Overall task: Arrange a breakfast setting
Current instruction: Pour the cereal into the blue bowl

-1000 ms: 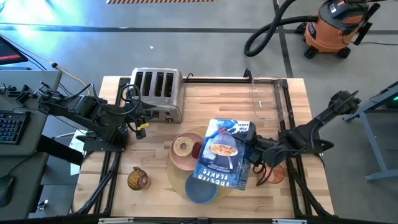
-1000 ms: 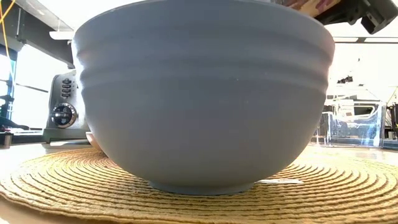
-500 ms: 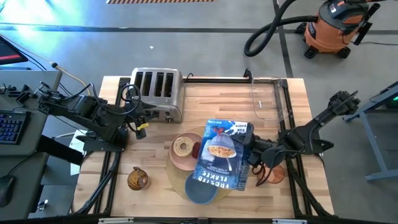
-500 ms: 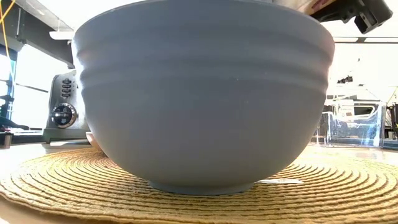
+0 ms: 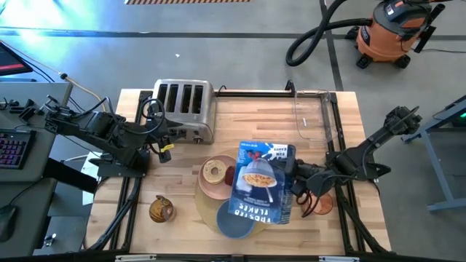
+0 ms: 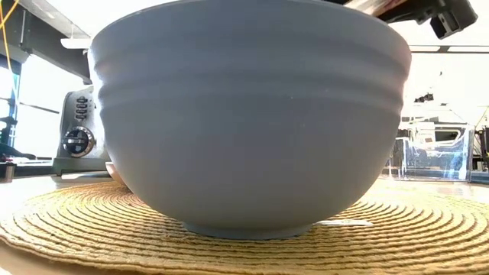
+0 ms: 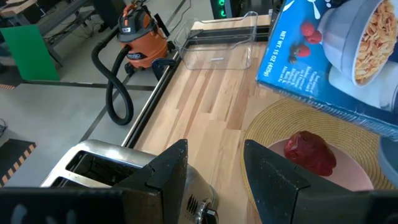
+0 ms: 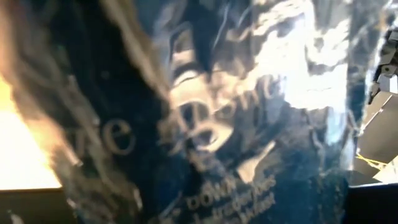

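A blue cereal box [image 5: 260, 182] hangs tilted over the blue bowl [image 5: 234, 222] and the round tan placemat [image 5: 206, 209]. It also shows in the left wrist view [image 7: 323, 56]. My right gripper [image 5: 295, 180] is shut on it. The bowl [image 6: 244, 114] stands by its foot on the placemat [image 6: 69, 221], and the box hides its inside. The tan bagel [image 5: 213, 172] and the red fruit [image 7: 311, 152] lie on the pink plate [image 5: 210, 189]. My left gripper [image 7: 214, 180] is open and empty by the front of the toaster's left half. My right gripper holds the cereal box by its right long side [image 5: 290, 175], about midway along it, coming level from the table's right. The gripper itself hides the exact place of contact. The box is lifted clear and tilted, its printed face up, its near end over the bowl.
The steel four-slot toaster [image 5: 186, 105] stands at the far left. A clear container [image 5: 313, 116] lies at the far right. A brown-orange round thing [image 5: 162, 209] lies near the front left corner. Bare wood lies between the toaster and the container.
My right gripper has turned the cereal box a little. Its far end has swung toward the table's left and the box stands steeper over the bowl. The bowl, plate and left arm have kept still.
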You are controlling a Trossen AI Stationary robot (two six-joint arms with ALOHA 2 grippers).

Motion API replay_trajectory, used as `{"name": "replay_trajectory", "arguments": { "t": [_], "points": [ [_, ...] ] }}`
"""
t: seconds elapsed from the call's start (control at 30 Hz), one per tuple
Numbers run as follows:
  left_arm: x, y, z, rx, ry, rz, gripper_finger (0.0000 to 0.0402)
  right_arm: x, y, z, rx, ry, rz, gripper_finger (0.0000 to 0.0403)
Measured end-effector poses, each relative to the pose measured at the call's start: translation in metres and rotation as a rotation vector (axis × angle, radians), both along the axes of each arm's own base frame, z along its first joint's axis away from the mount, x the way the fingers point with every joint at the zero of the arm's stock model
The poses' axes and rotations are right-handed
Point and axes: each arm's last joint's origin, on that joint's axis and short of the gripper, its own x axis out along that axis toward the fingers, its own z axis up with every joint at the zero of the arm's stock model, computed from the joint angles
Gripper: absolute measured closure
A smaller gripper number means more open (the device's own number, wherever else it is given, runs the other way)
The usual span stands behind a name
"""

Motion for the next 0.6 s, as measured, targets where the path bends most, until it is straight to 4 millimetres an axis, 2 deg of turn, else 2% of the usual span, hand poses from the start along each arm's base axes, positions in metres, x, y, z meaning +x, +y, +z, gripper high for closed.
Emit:
{"name": "replay_trajectory", "arguments": {
  "t": [0.6],
  "points": [
    [0.0000,0.0000,0.0000,0.000,0.000,0.000,0.0252,0.0064,0.0059,0.0026,-0.093,-0.015,0.061,0.0158]
  ]
}}
